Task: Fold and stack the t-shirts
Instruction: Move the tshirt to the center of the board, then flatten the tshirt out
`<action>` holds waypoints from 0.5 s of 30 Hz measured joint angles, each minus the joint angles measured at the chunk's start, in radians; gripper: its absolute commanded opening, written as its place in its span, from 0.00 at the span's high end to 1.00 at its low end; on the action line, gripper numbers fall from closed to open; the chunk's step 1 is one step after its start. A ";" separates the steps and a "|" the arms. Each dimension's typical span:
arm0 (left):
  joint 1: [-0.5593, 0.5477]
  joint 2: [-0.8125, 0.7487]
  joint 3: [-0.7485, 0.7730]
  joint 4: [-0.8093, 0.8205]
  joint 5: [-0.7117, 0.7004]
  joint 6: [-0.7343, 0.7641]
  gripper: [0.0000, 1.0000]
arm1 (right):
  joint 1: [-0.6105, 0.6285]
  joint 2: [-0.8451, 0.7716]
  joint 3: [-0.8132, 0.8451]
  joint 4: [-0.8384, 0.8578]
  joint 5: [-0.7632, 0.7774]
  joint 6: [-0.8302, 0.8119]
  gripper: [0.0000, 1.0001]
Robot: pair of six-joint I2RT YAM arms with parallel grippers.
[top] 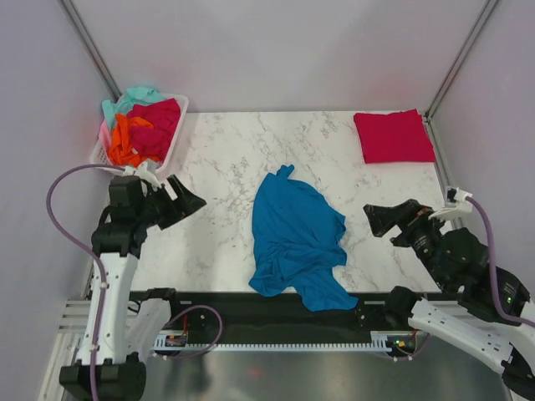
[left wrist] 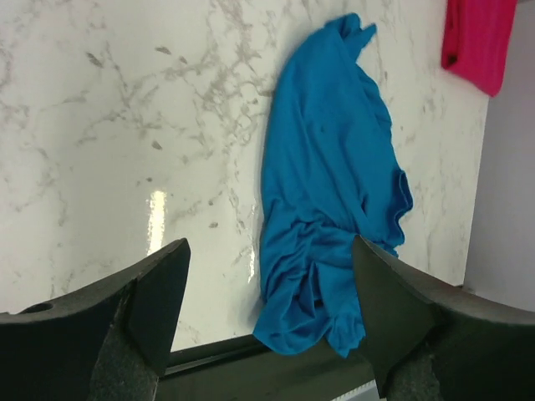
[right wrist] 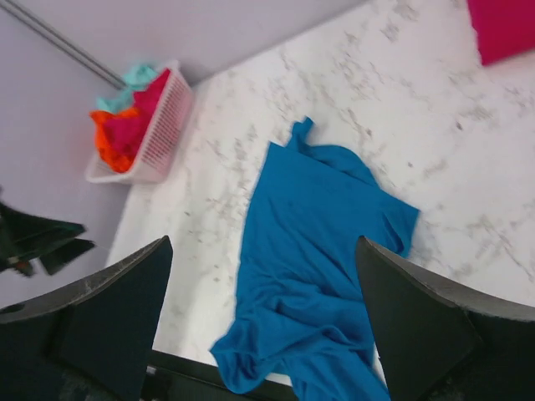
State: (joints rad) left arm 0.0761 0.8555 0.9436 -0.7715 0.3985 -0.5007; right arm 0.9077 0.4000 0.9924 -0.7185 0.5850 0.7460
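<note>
A teal-blue t-shirt (top: 294, 236) lies crumpled in the middle of the marble table (top: 226, 159), its lower end hanging over the near edge. The wrist views show the same shirt (left wrist: 330, 175) (right wrist: 313, 259). A crimson t-shirt (top: 393, 136) lies folded flat at the far right corner (left wrist: 478, 38). Several more t-shirts (top: 142, 125) in red, orange and mint fill the basket. My left gripper (top: 191, 203) hangs open left of the blue shirt, holding nothing (left wrist: 269, 313). My right gripper (top: 378, 220) stands open to the shirt's right, also with nothing in it (right wrist: 263, 322).
A white plastic basket (top: 177, 138) sits at the table's far left corner (right wrist: 163, 138). Pale walls and metal posts (top: 92, 46) close in the table on three sides. A black rail (top: 251, 313) runs along the near edge.
</note>
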 measured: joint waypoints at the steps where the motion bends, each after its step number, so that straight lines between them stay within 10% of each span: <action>1: -0.031 -0.048 -0.025 -0.005 0.004 -0.002 0.16 | 0.000 0.012 -0.005 -0.041 0.011 0.014 0.02; 8: -0.327 -0.176 -0.147 0.021 -0.008 -0.030 0.15 | 0.000 0.257 -0.110 -0.130 -0.046 0.092 0.03; 15: -0.378 -0.119 -0.210 0.021 -0.053 -0.032 0.14 | 0.024 0.412 -0.308 -0.031 -0.234 0.155 0.15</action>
State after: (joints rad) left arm -0.3016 0.7364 0.7334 -0.7506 0.3458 -0.5323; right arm 0.9314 0.8124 0.6842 -0.7490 0.3508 0.9012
